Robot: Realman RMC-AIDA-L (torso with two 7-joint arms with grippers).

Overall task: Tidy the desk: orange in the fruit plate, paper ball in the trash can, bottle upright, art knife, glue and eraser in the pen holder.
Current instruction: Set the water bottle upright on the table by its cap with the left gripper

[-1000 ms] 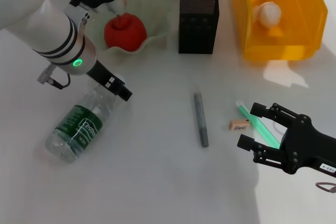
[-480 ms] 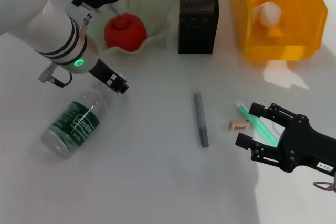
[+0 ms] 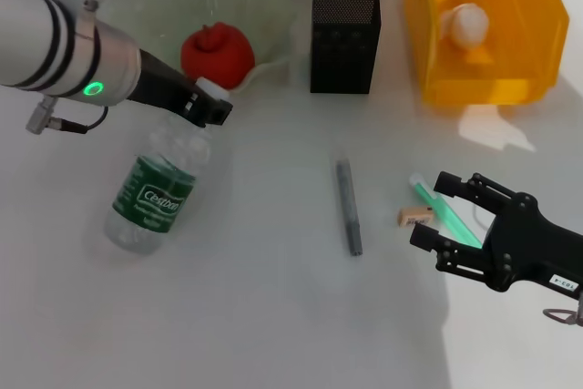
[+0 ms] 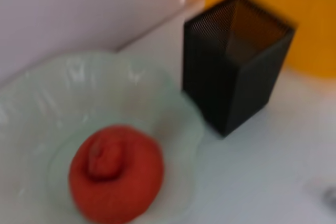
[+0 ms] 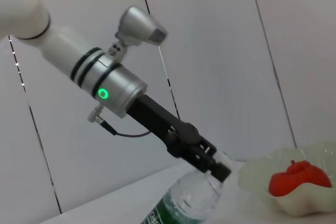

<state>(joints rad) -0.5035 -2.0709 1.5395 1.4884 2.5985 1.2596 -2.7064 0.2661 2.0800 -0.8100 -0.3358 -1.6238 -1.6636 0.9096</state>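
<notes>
Two grippers show: the left gripper [image 3: 208, 105] clamps the neck of the tilted bottle [image 3: 159, 184], the right gripper [image 3: 454, 220] hovers spread over the eraser [image 3: 414, 218].

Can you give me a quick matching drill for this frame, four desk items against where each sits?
Items:
1. red-orange round fruit
2. white crumpled paper ball
3. clear plastic bottle with green label
4. small tan eraser

Places:
A. inside the yellow bin
B. held at the neck by the left tool
C. in the pale green plate
D. on the desk beside the green stick

Pairs: 1-C, 2-A, 3-B, 4-D
</notes>
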